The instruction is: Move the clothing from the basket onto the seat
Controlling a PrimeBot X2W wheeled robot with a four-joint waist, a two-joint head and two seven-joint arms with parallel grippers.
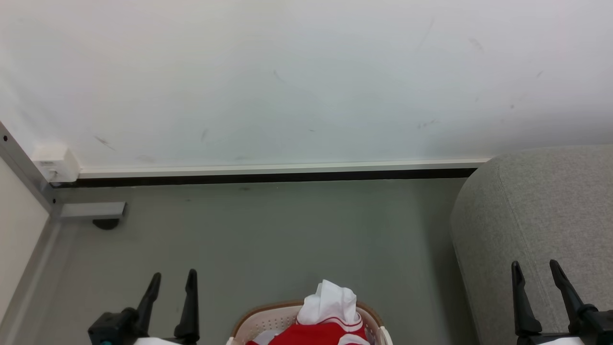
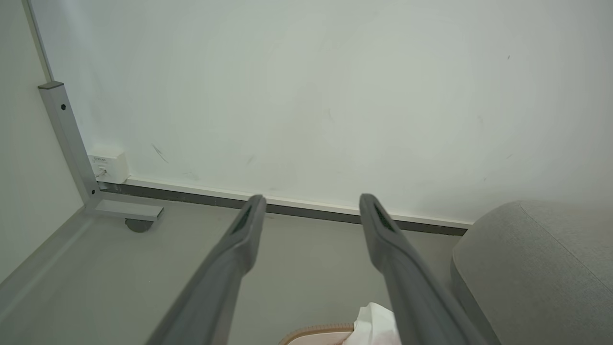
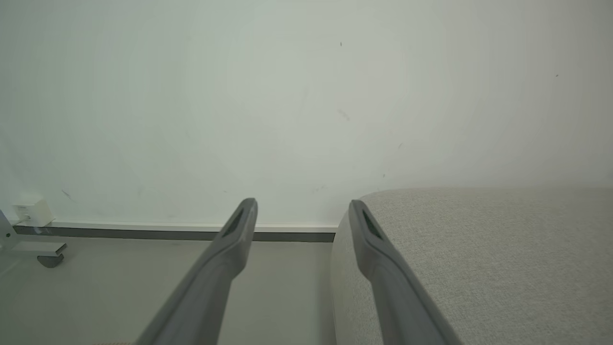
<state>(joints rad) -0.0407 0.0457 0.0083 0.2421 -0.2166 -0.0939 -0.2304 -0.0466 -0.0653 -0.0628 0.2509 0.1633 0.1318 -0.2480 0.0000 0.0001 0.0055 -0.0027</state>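
Left pincer (image 1: 175, 274) well left of jersey (image 1: 311, 334)

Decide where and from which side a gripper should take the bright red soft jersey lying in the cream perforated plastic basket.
Probably pinch a raised fold of the bright red soft jersey just below its white-striped trim, coming straight down from above: the cream perforated plastic basket walls it in sideways, and a crumpled white cloth rises behind it.

Head view high, angled down at wall (image 1: 306, 86); wrist views lower, facing same wall; all share seat (image 1: 541, 215) edge.
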